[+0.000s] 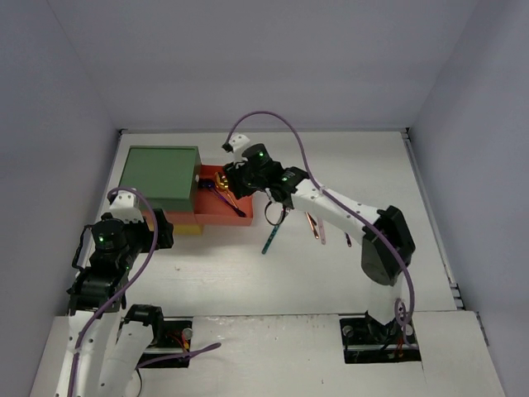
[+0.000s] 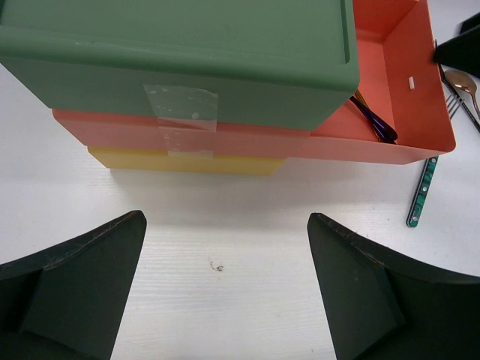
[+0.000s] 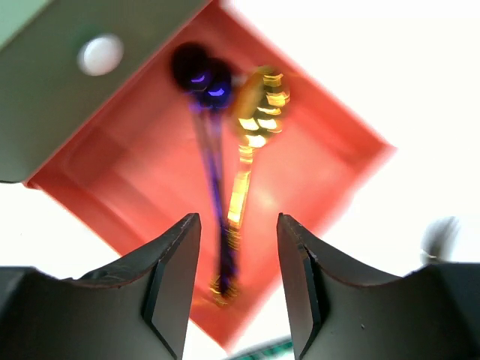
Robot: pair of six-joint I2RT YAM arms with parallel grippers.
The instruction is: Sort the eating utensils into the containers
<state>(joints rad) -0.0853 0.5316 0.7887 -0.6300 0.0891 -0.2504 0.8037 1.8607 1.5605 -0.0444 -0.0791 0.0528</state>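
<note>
The containers [image 1: 159, 175] are a stacked unit with a green top [image 2: 180, 45], an orange-red drawer [image 2: 405, 82] pulled out to the right and a yellow drawer [image 2: 187, 160] underneath. A gold spoon [image 3: 255, 120] and dark purple spoons [image 3: 206, 79] lie in the orange-red drawer [image 3: 322, 172]. My right gripper [image 3: 238, 221] hovers over that drawer [image 1: 216, 217], open, with nothing between its fingers. The left gripper [image 2: 225, 225] is open just in front of the unit, above bare table. More eating utensils lie right of the drawer: a green-handled one [image 1: 270, 236] and pink and copper ones [image 1: 314, 225].
The green-handled utensil [image 2: 422, 191] lies just off the drawer's front right corner. A spoon [image 2: 465, 86] and fork tines rest further right. White walls enclose the table at the back and sides. A purple cable arcs over my right arm [image 1: 347, 211].
</note>
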